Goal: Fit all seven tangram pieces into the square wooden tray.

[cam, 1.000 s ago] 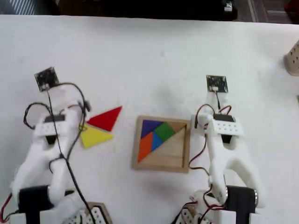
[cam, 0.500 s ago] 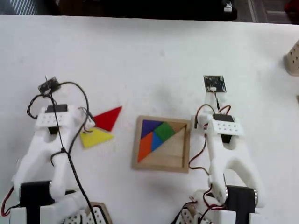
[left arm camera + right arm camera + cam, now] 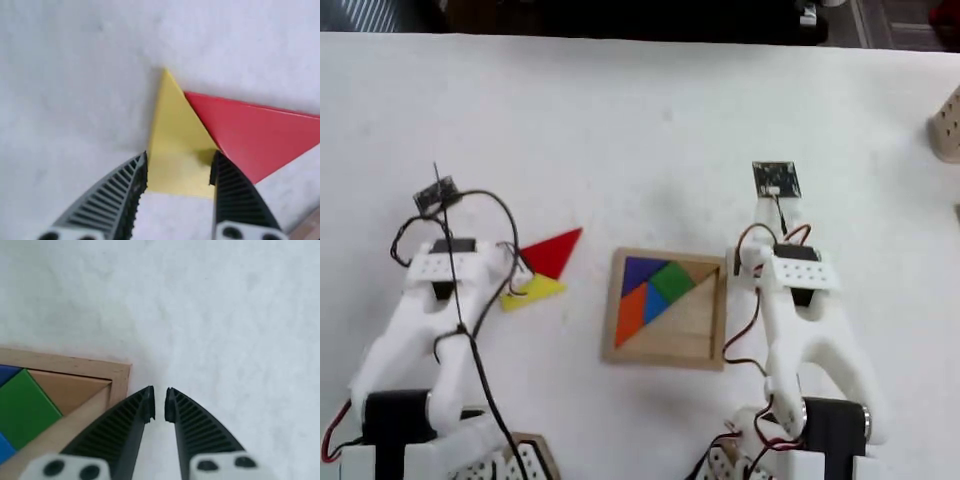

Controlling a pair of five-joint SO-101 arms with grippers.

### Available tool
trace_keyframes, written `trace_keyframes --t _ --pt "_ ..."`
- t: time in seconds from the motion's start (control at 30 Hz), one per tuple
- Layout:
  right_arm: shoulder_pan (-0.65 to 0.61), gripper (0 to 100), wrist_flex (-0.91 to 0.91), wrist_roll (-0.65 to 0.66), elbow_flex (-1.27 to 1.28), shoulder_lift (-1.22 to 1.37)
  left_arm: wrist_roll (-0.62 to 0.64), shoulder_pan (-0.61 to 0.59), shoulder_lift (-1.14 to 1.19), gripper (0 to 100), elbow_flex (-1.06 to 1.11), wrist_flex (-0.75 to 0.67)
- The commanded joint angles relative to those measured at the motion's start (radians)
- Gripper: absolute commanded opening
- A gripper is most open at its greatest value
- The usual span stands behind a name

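Now your left jaws stand open around the yellow triangle, which lies on the worktop touching the red triangle; your right jaws are nearly closed, empty, beside the tray corner

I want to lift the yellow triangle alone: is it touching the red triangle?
Touching. The left wrist view shows the yellow triangle and the red triangle meeting along one edge, with no gap between them.
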Motion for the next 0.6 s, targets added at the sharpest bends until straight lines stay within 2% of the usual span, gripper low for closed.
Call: trace_keyframes --t 0.0,0.07,0.13,0.23,0.3,0.4,0.57 --pt "-0.010 4.5 -0.008 0.028 -0.028 -0.004 0.020 0.007 0.117 22 -0.066 0.020" --pt "-0.010 4.5 -0.008 0.028 -0.028 -0.004 0.034 -0.036 0.177 27 -0.129 0.063" --pt "-0.010 4.5 -0.008 0.028 -0.028 -0.004 0.069 -0.064 0.222 40 -0.186 0.107" --pt "-0.012 4.5 -0.012 0.028 -0.028 -0.004 0.095 -0.025 0.251 61 -0.224 0.189" --pt "-0.012 4.5 -0.012 0.028 -0.028 -0.004 0.120 0.004 0.255 69 -0.222 0.221" --pt "-0.010 4.5 -0.012 0.028 -0.028 -0.004 0.140 0.008 0.260 67 -0.221 0.222" --pt "-0.010 4.5 -0.012 0.028 -0.028 -0.004 0.135 0.008 0.260 55 -0.221 0.222"
